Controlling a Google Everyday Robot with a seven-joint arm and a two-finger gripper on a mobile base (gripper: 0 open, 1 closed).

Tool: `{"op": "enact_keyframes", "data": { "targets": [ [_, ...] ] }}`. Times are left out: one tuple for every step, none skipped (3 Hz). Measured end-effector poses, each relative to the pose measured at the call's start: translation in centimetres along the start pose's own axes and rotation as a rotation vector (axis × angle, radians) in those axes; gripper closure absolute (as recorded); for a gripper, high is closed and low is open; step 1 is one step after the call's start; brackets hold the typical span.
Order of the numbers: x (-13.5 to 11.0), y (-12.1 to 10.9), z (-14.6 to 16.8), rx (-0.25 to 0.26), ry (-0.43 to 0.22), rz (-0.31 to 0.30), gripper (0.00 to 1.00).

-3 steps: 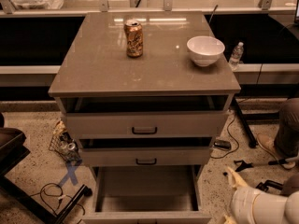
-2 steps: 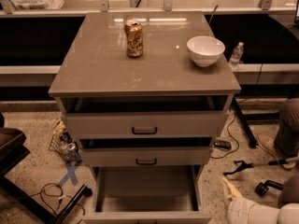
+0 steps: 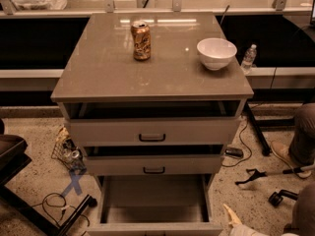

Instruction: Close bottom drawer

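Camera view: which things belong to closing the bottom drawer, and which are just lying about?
Job: bottom drawer, standing open; tool, low at the right beside it.
Lying about: can and white bowl on the cabinet top; water bottle at the right.

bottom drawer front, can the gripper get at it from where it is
Probably yes: the gripper sits low beside the front right corner of the pulled-out bottom drawer, with nothing visible between them.
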State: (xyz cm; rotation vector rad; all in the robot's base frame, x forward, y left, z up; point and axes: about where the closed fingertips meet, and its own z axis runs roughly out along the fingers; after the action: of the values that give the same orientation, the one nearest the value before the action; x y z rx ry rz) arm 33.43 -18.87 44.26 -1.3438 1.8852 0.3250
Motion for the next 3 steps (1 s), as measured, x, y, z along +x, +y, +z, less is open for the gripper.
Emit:
{"op": "enact_keyframes", "data": {
  "targets": [
    [0.1, 0.6, 0.7, 0.001, 0.003, -0.005, 0.0],
    [3.0, 1.1, 3.1, -0.008, -0.002, 0.0, 0.0],
    [7.6, 3.0, 6.6, -0.034, -0.042, 0.042, 0.0]
  ]
}}
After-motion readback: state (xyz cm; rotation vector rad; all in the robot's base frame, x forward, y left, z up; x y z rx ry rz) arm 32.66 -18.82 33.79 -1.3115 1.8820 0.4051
